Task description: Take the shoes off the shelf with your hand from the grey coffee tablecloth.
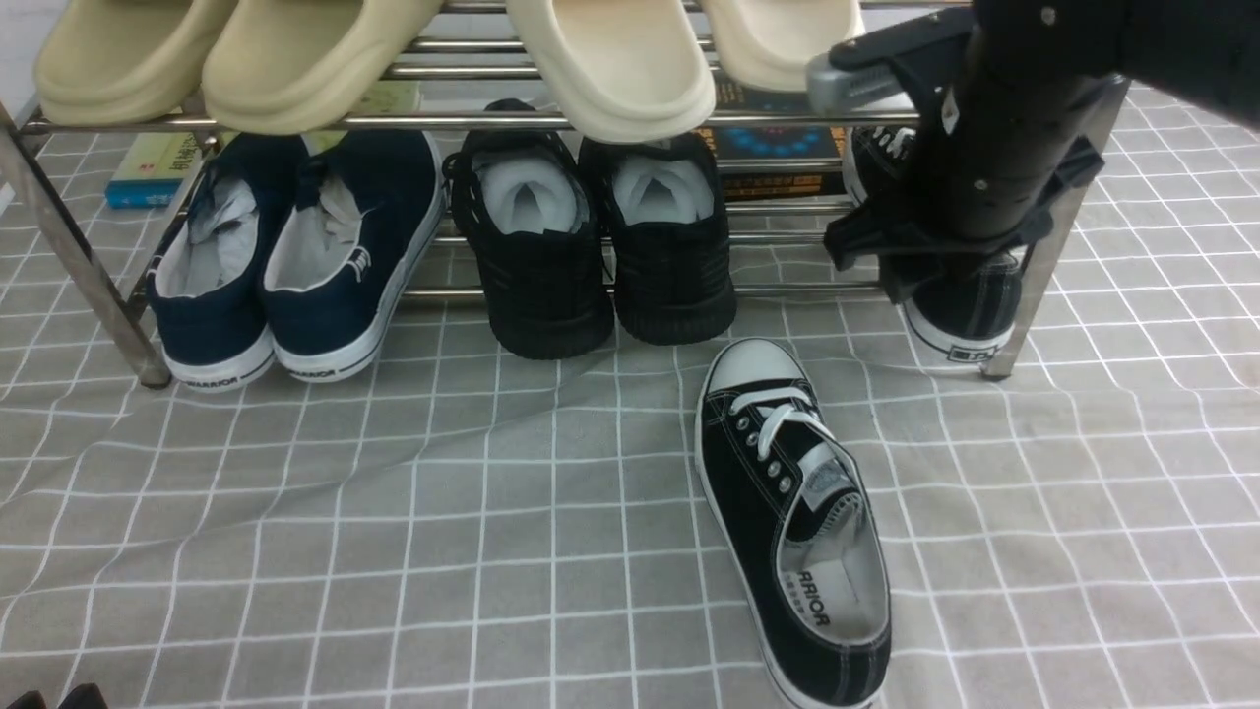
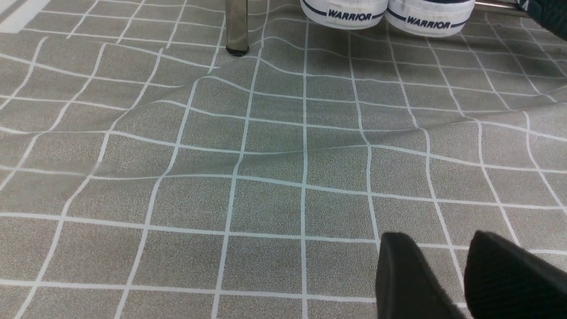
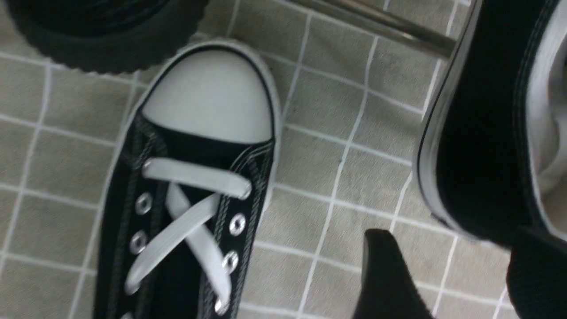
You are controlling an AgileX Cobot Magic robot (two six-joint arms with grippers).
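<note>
Right pincer (image 3: pixel 456 248) spread astride one shoe (image 3: pixel 478 133); other shoe (image 1: pixel 787 532) lies on tablecloth (image 1: pixel 394 551)

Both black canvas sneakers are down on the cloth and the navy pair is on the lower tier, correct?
Not both: one canvas sneaker lies on the cloth; its mate sits on the lower tier of the rack, right end, per the front view. Rest stands.

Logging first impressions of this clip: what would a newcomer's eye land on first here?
First, the black canvas sneaker with white laces and toe cap, lying alone on the grey grid-lined tablecloth in front of the shiny steel shoe rack. Next, the black right gripper, open, beside the twin sneaker at the rack's right end.
</note>
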